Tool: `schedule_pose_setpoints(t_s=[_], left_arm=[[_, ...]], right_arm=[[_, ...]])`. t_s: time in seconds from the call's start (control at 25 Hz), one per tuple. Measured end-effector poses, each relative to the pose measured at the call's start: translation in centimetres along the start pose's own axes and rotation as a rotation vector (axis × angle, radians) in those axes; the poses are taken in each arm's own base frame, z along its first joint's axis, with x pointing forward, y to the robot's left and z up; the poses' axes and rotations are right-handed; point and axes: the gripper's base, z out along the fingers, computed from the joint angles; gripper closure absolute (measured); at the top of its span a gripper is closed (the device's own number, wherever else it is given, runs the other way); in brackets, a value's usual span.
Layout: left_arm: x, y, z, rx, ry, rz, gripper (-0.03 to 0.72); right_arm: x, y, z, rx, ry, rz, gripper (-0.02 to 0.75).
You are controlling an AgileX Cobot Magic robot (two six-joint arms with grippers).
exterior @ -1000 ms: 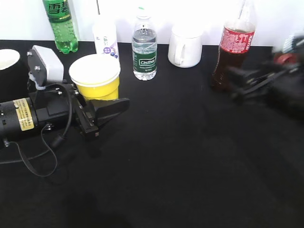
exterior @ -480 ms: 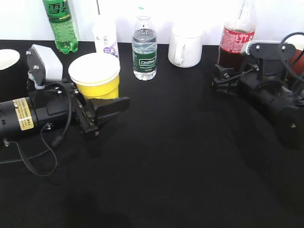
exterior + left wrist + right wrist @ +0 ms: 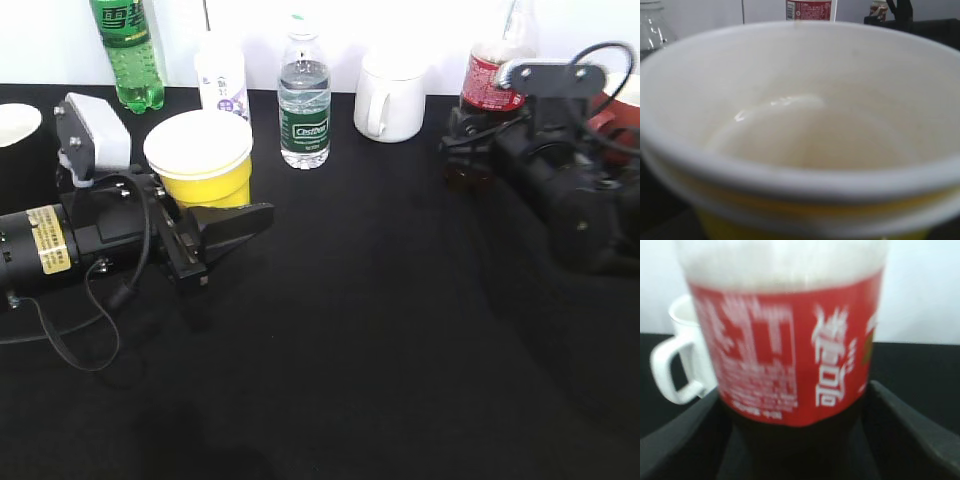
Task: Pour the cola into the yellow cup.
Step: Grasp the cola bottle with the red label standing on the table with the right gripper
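The yellow cup (image 3: 200,165), white inside, stands upright at the left between the fingers of my left gripper (image 3: 240,195), which is shut on it. One black finger (image 3: 235,220) lies along its front. The cup's white inside (image 3: 805,115) fills the left wrist view, hiding the fingers there. The cola bottle (image 3: 482,88) stands upright at the back right. My right gripper (image 3: 465,160) is open around its lower part. In the right wrist view the red label (image 3: 790,350) sits between the two black fingers (image 3: 685,440) of the right gripper (image 3: 792,440).
Along the back stand a green soda bottle (image 3: 128,50), a small white bottle (image 3: 222,75), a clear water bottle (image 3: 304,100) and a white mug (image 3: 390,95). A red-brown mug (image 3: 615,110) shows behind the right arm. A dark white-rimmed cup (image 3: 15,125) is at the far left.
My right arm has come in from the right and its gripper has moved forward round the cola bottle. The left gripper and the yellow cup have hardly moved.
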Motion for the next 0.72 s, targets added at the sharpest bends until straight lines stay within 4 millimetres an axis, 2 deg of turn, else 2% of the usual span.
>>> schedule_pose_setpoints(t_s=[0.24,0.28,0.4,0.72], left_arm=[[0.0,0.0,0.0,0.0,-0.001,0.0,0.253],[0.0,0.0,0.0,0.0,-0.001,0.0,0.253],[0.0,0.0,0.0,0.0,-0.001,0.0,0.253],[0.0,0.0,0.0,0.0,-0.001,0.0,0.253]], right_arm=[[0.5,0.5,1.8,0.001,-0.009,0.004,0.144],[0.5,0.5,1.8,0.001,-0.008,0.003,0.163],[0.6,0.5,1.8,0.004,-0.005,0.005,0.324],[0.5,0.5,1.7,0.004,-0.004,-0.02,0.324]])
